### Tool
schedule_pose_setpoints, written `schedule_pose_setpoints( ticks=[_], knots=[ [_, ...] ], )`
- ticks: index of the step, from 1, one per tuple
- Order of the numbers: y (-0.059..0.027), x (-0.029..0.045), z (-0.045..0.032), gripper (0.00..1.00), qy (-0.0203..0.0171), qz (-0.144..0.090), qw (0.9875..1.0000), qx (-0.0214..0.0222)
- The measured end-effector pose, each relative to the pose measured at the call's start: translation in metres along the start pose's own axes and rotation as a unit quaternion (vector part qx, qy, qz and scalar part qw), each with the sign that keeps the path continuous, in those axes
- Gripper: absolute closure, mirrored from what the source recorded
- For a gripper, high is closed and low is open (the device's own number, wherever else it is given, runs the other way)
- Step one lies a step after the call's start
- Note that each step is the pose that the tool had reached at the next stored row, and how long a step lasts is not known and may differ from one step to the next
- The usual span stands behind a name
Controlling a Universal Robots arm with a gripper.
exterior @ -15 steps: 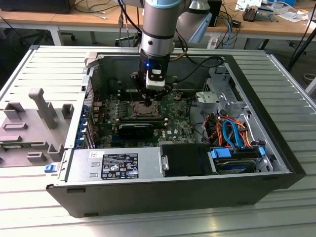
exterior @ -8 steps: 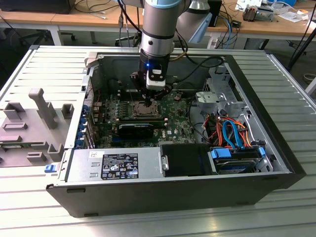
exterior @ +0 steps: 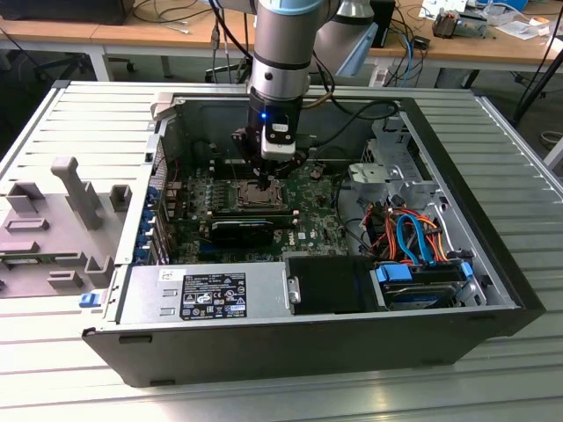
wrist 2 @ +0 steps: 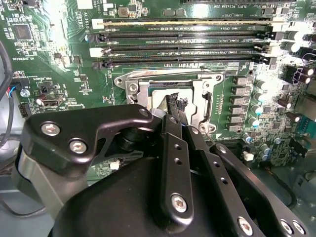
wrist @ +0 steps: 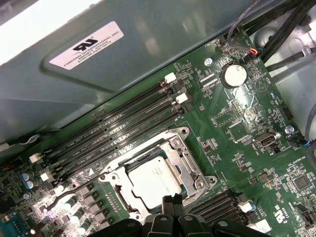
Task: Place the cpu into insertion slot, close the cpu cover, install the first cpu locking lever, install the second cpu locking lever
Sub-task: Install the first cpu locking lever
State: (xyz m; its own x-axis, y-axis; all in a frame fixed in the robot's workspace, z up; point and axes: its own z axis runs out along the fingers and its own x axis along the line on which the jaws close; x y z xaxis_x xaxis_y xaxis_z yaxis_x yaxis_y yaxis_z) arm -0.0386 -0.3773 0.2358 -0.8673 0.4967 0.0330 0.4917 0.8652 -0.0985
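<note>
The insertion slot [exterior: 255, 195] sits mid-board in the open computer case. In the first wrist view the silvery cpu [wrist: 153, 180] lies in the slot, and the cpu cover [wrist: 183, 157] lies flat around it as a metal frame. A thin wire lever [wrist: 74, 191] runs out from the socket's corner over the board. My gripper [exterior: 262, 180] hangs straight over the socket. Its fingers [wrist 2: 173, 111] are shut together with nothing between them, and their tips sit low over the socket's edge [wrist 2: 131, 86]. In the first wrist view the gripper [wrist: 173, 201] is right beside the cover's rim.
Long black memory slots [wrist: 113, 133] run beside the socket. A labelled grey box [exterior: 211, 294] fills the case's near side. The grey drive cage [exterior: 396, 176] and coloured cables [exterior: 413, 237] stand at the exterior view's right. The case wall [wrist: 98, 64] rises beyond the memory slots.
</note>
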Motion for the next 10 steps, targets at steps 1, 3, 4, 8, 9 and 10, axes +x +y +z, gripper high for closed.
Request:
schedule_pose_setpoints(
  ticks=[1, 3, 4, 8, 9, 10],
  knots=[
    [0.0000, 0.0000, 0.0000, 0.89, -0.0001, -0.001, 1.0000, 0.0000],
    [0.0000, 0.0000, 0.0000, 0.89, -0.0002, -0.002, 1.0000, 0.0001],
    [0.0000, 0.0000, 0.0000, 0.89, -0.0002, -0.002, 1.0000, 0.0001],
    [0.0000, 0.0000, 0.0000, 0.89, -0.0005, -0.005, 1.0000, 0.0001],
    [0.0000, 0.0000, 0.0000, 0.89, -0.0006, -0.005, 1.0000, 0.0002],
    [0.0000, 0.0000, 0.0000, 0.89, -0.0006, -0.006, 1.0000, 0.0002]
  ],
)
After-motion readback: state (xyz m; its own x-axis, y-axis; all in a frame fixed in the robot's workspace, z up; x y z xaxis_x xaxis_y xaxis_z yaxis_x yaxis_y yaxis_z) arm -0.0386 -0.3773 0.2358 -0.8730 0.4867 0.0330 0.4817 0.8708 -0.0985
